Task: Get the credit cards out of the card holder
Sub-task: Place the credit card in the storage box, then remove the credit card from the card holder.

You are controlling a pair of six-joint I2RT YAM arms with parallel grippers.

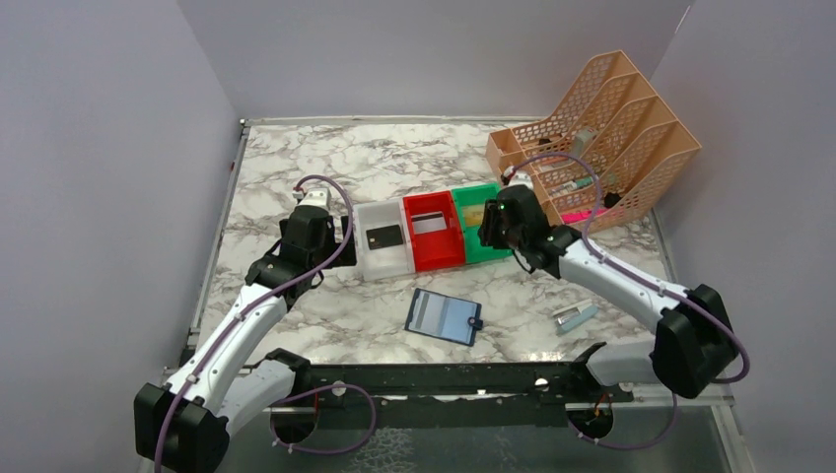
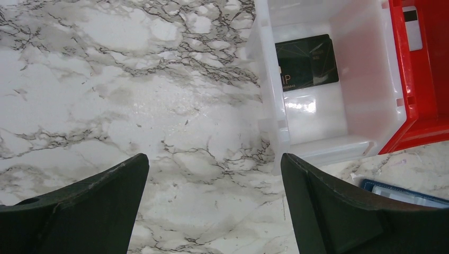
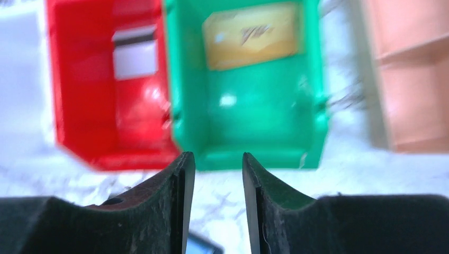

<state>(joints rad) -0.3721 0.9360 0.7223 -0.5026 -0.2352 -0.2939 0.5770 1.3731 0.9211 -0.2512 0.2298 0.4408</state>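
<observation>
The dark blue card holder (image 1: 444, 316) lies open and flat on the marble table, apart from both grippers; a corner of the card holder (image 2: 402, 193) shows in the left wrist view. A black credit card (image 2: 307, 61) lies in the white bin (image 1: 386, 266). A whitish card with a dark stripe (image 3: 135, 52) lies in the red bin (image 1: 436, 258). A gold card (image 3: 250, 34) lies in the green bin (image 3: 254, 121). My right gripper (image 3: 218, 156) hovers at the green bin's near edge, jaws parted, nothing between them. My left gripper (image 2: 214, 159) stands wide open over bare marble left of the white bin.
A peach mesh desk organiser (image 1: 601, 133) stands at the back right, close behind my right arm. A small silver-blue stapler-like object (image 1: 574, 315) lies right of the card holder. Grey walls close in the table on three sides.
</observation>
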